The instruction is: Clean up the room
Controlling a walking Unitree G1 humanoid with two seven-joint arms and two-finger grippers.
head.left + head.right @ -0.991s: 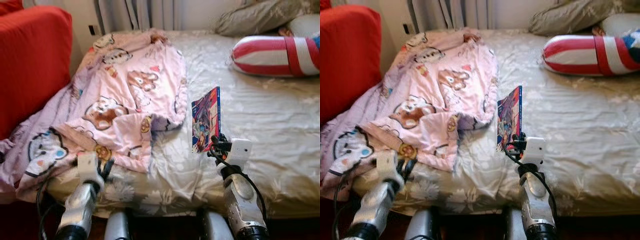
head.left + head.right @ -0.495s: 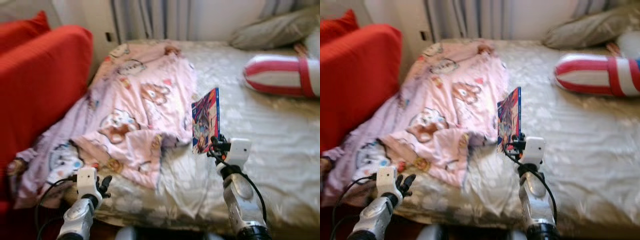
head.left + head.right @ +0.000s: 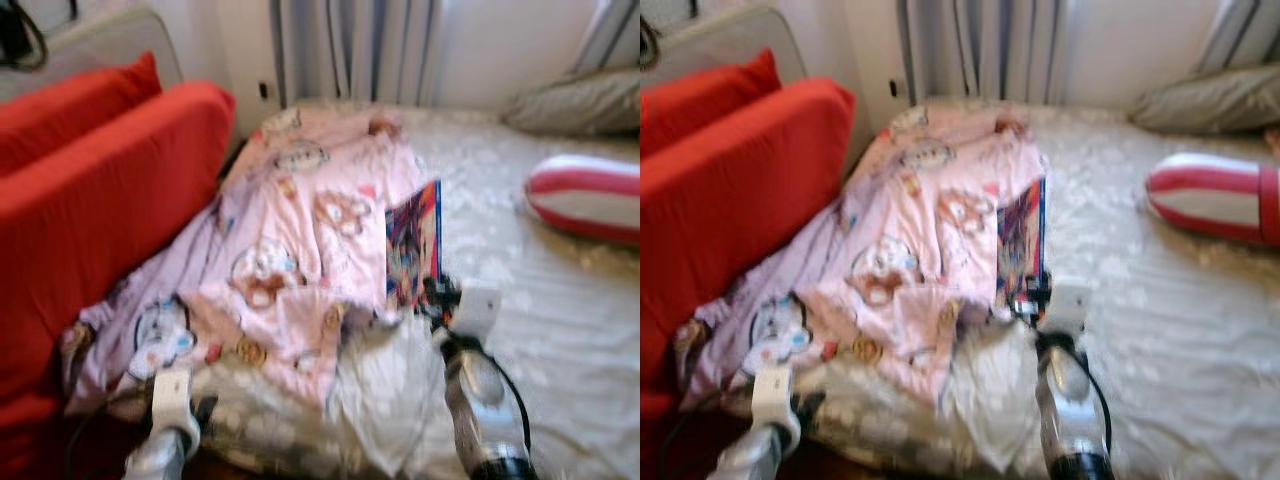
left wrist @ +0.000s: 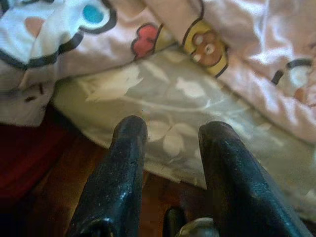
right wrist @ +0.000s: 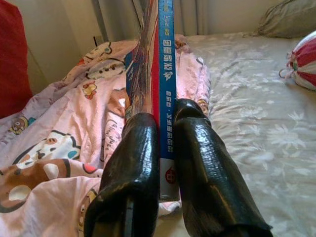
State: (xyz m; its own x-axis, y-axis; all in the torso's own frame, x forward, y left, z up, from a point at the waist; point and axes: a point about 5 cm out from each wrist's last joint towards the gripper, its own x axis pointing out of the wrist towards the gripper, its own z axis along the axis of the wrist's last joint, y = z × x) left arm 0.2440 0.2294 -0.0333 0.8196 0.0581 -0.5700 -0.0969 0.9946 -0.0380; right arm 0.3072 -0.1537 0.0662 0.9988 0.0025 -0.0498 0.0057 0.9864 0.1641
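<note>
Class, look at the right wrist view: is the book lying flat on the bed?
No. The book stands upright on its edge, clamped between the two black fingers of the right gripper, above the bed.

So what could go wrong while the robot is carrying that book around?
The right tool pinches the book only at its bottom edge, and the book stands tall above it, so it might tip or slide out. The views are blurry, so the robot seems to be moving, and jolts could loosen the hold. The left tool hangs open near the pink blanket and could snag it.
</note>
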